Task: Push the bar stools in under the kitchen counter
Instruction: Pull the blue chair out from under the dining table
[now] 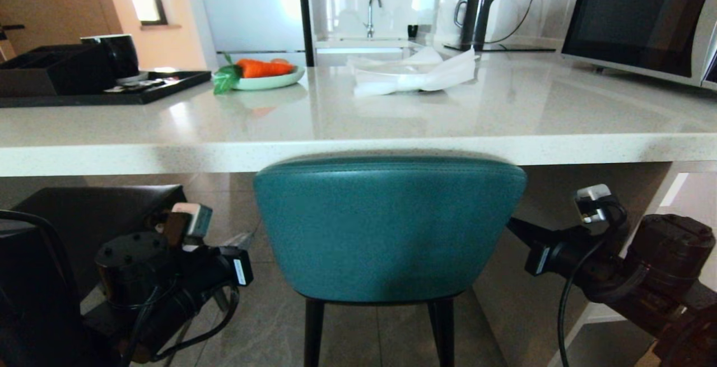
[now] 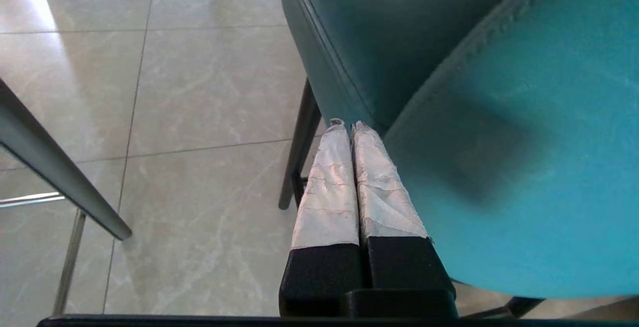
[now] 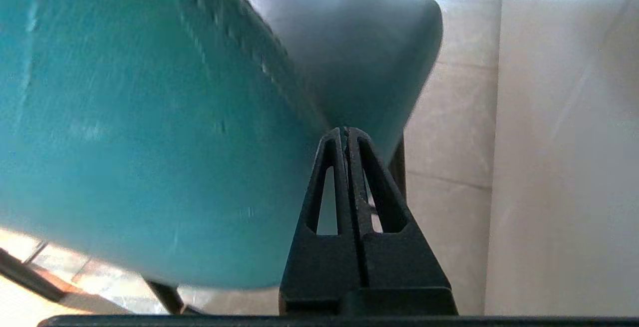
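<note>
The teal bar stool (image 1: 386, 227) stands right in front of me, its curved back just below the edge of the white kitchen counter (image 1: 358, 154). My left gripper (image 2: 344, 125) is shut, and its taped fingers lie along the left side of the teal stool (image 2: 499, 117) where back meets seat. Shut too, my right gripper (image 3: 345, 130) rests its black tips at the right side of the teal stool (image 3: 150, 117). Both arms, left (image 1: 168, 266) and right (image 1: 616, 266), flank the back. The dark stool (image 1: 95, 204) sits at the left, under the counter edge.
On the counter are a black tray (image 1: 112, 89), a plate with a carrot (image 1: 263, 75), a white cloth on a plate (image 1: 414, 75), a kettle (image 1: 475, 19) and a microwave (image 1: 638, 19). The counter's white end panel (image 3: 564, 167) is close to my right gripper. A metal leg (image 2: 60, 182) crosses the tiled floor.
</note>
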